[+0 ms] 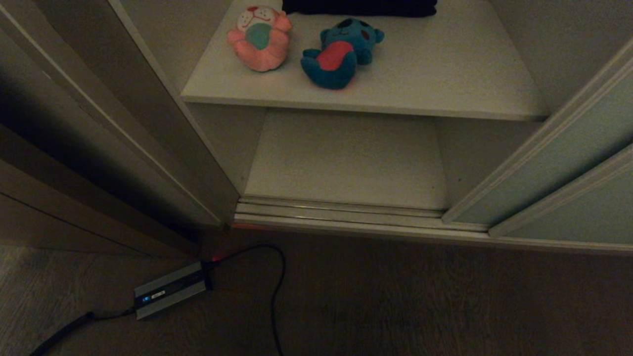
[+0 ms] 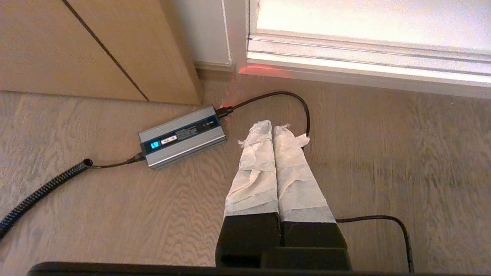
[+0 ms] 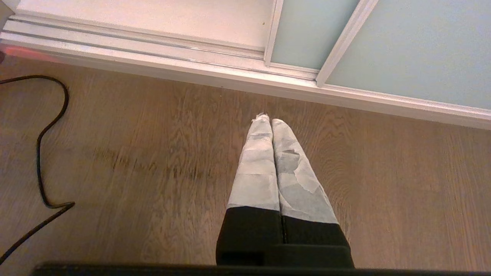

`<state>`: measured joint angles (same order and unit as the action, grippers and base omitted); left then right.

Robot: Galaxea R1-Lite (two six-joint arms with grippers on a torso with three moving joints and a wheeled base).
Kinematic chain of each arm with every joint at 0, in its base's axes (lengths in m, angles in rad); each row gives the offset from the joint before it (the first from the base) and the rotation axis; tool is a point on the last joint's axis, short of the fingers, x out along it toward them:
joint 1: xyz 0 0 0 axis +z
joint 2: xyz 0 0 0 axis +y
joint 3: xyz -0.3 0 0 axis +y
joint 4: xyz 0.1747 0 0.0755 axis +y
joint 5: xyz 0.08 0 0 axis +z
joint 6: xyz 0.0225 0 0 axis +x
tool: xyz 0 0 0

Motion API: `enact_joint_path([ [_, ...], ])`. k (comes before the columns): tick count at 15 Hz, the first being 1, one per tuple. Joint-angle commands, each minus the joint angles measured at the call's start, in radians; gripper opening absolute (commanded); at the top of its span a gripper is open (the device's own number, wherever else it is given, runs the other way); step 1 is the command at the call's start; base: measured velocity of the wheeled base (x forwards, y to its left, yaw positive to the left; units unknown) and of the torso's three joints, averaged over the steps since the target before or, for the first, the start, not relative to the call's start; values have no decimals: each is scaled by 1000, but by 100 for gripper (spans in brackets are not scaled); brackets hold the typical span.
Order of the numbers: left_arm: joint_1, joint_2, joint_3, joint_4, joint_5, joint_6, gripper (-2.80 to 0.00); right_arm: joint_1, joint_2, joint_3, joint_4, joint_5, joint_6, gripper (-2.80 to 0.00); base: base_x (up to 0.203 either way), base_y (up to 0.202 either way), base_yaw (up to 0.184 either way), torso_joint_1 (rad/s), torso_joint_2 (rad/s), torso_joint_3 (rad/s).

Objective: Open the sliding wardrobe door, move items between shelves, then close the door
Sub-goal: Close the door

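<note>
Sliding wardrobe door (image 1: 559, 173): pale grey-green panel in a thin cream frame, slid to the right side of the opening and overlapping a second like panel (image 1: 588, 210) in front of it; the wardrobe stands open.
Pink plush toy (image 1: 259, 38): lies on the upper shelf (image 1: 445, 74), toward its left part, white face pointing to the back, teal belly up.
Teal plush toy (image 1: 341, 52): on the same shelf, just right of the pink one and apart from it, red-pink belly up, nearer the front edge.
Dark folded cloth (image 1: 361, 7): at the back of that shelf, behind both toys.
Lower shelf (image 1: 346, 158): off-white board below, with nothing seen on it.
Floor track (image 1: 341, 212): ribbed metal rails along the foot of the opening; the door's lower edge sits in them at the right.
Brown wood side panel (image 1: 74, 148): left of the opening.
Left hand (image 2: 274, 128): low over the wooden floor (image 1: 445, 306) before the track, tape-wrapped fingers (image 2: 255, 168) pressed together, holding nothing.
Right hand (image 3: 267, 119): likewise over the floor, near the door's foot, taped fingers (image 3: 257, 168) together and empty.
Grey power box (image 1: 170, 289): on the floor left of the opening, a small blue display lit, black cables (image 1: 277, 291) running from both ends.
</note>
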<state>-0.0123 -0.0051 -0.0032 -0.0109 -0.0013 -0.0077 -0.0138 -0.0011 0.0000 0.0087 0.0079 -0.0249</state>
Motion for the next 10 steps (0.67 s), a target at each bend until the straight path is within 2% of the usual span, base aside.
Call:
enact_joint_path([
  [1, 0, 5, 0, -1, 0, 0, -280, 0, 1, 0, 6, 1, 4, -280, 0, 0, 0, 0, 0, 0],
  [3, 0, 5, 0, -1, 1, 0, -280, 0, 2, -33, 10, -3, 7, -280, 0, 0, 0, 0, 0, 0],
  [4, 0, 5, 0, -1, 0, 0, -280, 0, 2, -102, 36, -3, 14, -280, 0, 0, 0, 0, 0, 0],
  [8, 0, 5, 0, -1, 0, 0, -280, 0, 67, -579, 368, -19, 18, -280, 0, 0, 0, 0, 0, 0],
  [10, 0, 5, 0, -1, 0, 0, -280, 0, 196, -801, 456, -77, 1, -280, 0, 0, 0, 0, 0, 0],
])
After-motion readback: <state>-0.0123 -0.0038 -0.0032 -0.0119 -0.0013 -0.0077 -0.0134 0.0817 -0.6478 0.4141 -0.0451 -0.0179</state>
